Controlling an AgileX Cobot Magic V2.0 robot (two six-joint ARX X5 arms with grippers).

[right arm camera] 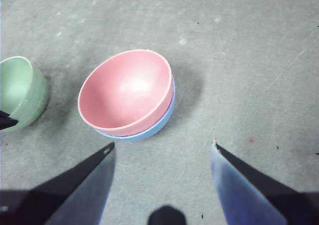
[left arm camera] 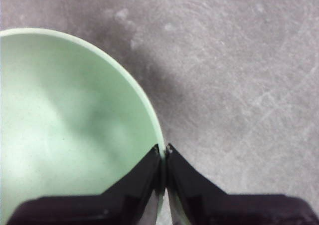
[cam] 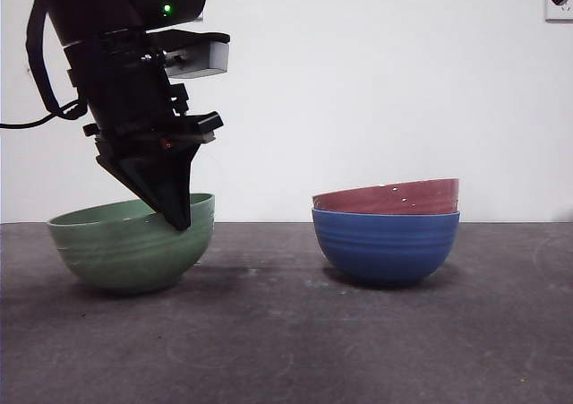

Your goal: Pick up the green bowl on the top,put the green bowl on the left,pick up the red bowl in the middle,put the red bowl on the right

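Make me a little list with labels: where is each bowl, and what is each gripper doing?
green bowl: on the table, its rim pinched by the left gripper
red bowl: nested inside the blue bowl
blue bowl: on the table, apart from the green bowl
left gripper: shut on the green bowl's rim
right gripper: open, above the table near the red bowl, holding nothing

This is looking like a robot test room or lab rather than a home. A bare white wall point(cam: 376, 90) is running behind a dark grey, scuffed surface point(cam: 286, 332), and nothing domestic is sitting around it. A black robot arm point(cam: 125, 73) with a glowing green indicator light point(cam: 166, 9) is hanging over the surface. At the top corner something pale is showing on the wall, possibly a socket plate point(cam: 557, 10).
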